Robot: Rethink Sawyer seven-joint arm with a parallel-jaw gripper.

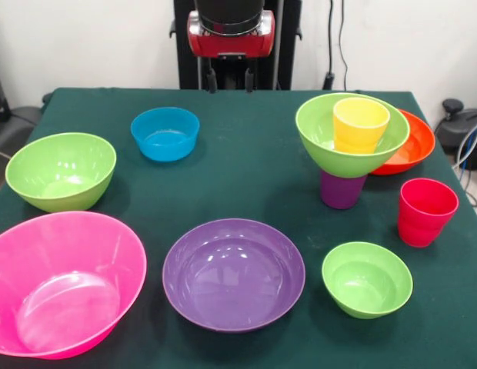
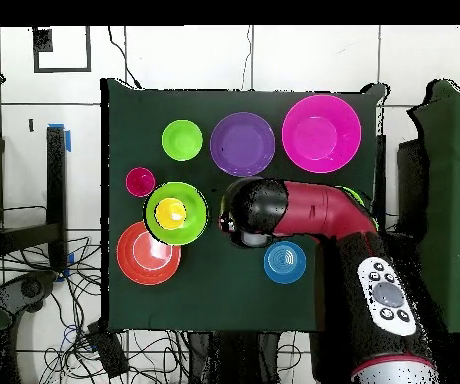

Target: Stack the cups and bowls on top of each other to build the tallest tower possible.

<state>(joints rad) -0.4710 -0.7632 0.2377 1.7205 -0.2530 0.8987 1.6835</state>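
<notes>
The tower (image 1: 351, 146) stands at the right: a purple cup (image 1: 342, 192) as base, a lime green bowl (image 1: 319, 134) on it, and a yellow-orange cup (image 1: 361, 123) upright in that bowl. It also shows in the overhead view (image 2: 175, 212). The red cup (image 1: 426, 211) stands alone to its right. The orange-red bowl (image 1: 417, 142) sits just behind the tower. My gripper (image 1: 230, 79) hangs over the middle of the table, well away from the tower, open and empty. In the overhead view the arm (image 2: 294, 210) hides it.
A blue bowl (image 1: 165, 133), a lime green bowl (image 1: 61, 171), a large pink bowl (image 1: 61, 284), a wide purple bowl (image 1: 233, 273) and a small lime green bowl (image 1: 367, 278) lie spread over the green table (image 1: 246, 177). Cables lie on the floor around it.
</notes>
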